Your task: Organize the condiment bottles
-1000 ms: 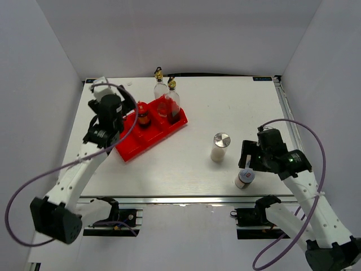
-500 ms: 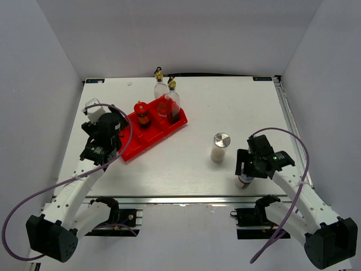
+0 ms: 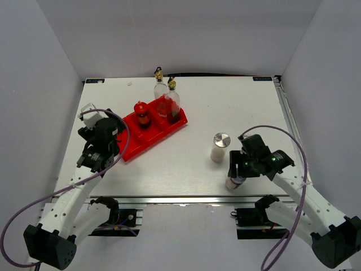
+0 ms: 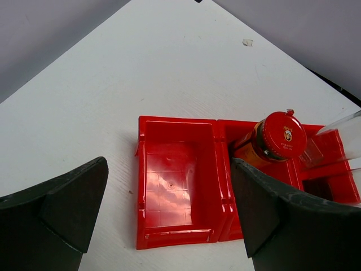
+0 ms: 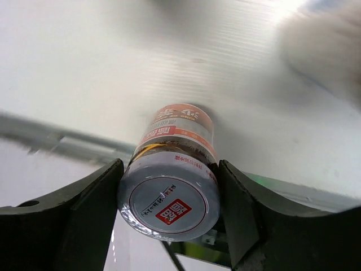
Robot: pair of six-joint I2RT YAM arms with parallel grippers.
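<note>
Pinched shaker [image 5: 179, 131] in right gripper [image 5: 169, 165] by near table [image 3: 225, 101] edge, likely for carry to tray [image 4: 175, 119]; held left gripper [image 4: 168, 164] spread wide over its empty end bin, ready.

A robotics lab test booth. Plain white walls [image 3: 180, 34] are enclosing a white table [image 3: 186, 164], a left arm [image 3: 70, 192] and a right arm [image 3: 316, 209] are reaching over it from the near edge, and purple cables [image 3: 304, 169] are looping off them.
</note>
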